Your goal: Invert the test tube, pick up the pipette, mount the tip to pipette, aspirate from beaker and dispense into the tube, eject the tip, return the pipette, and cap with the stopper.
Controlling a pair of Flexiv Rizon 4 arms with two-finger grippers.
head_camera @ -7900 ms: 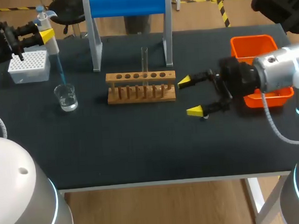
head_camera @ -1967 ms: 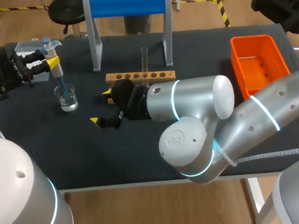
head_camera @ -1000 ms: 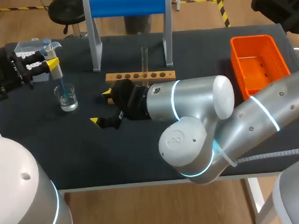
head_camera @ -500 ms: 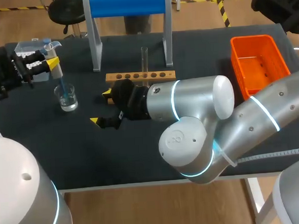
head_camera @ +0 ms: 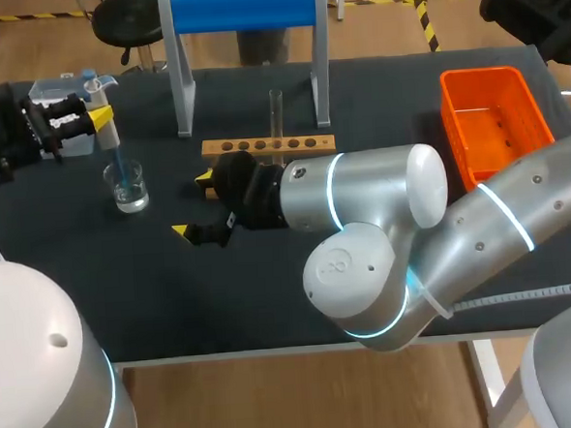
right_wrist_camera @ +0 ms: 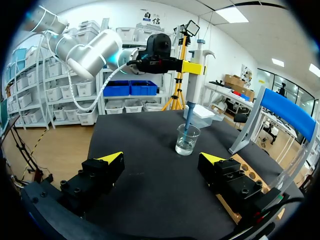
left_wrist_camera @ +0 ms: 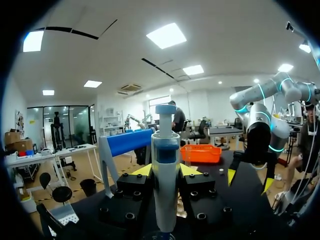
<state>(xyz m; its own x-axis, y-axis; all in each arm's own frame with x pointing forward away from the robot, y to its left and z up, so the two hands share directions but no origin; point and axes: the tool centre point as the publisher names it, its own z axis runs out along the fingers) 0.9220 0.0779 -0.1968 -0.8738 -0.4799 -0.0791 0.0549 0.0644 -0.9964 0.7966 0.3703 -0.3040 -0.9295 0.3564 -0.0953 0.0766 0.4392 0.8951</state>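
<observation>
Dark table [head_camera: 272, 302] carries a wooden rack [head_camera: 270, 146]; left of it a beaker [head_camera: 128, 188] (clear liquid inside), right an orange bin [head_camera: 494, 128], behind a blue-barred stand [head_camera: 242, 10]

Head view: the right arm [head_camera: 362, 198] covers the front of the wooden rack [head_camera: 272, 144]; the left gripper [head_camera: 98, 121] hides part of the tip box [head_camera: 50, 90]. Left wrist view: the lower end of the pipette [left_wrist_camera: 165, 167] is cut off.

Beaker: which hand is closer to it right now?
Left. The left hand holds the pipette just above the beaker, tip dipped inside. The right hand is open beside it, toward the rack, clear of the glass.
</observation>
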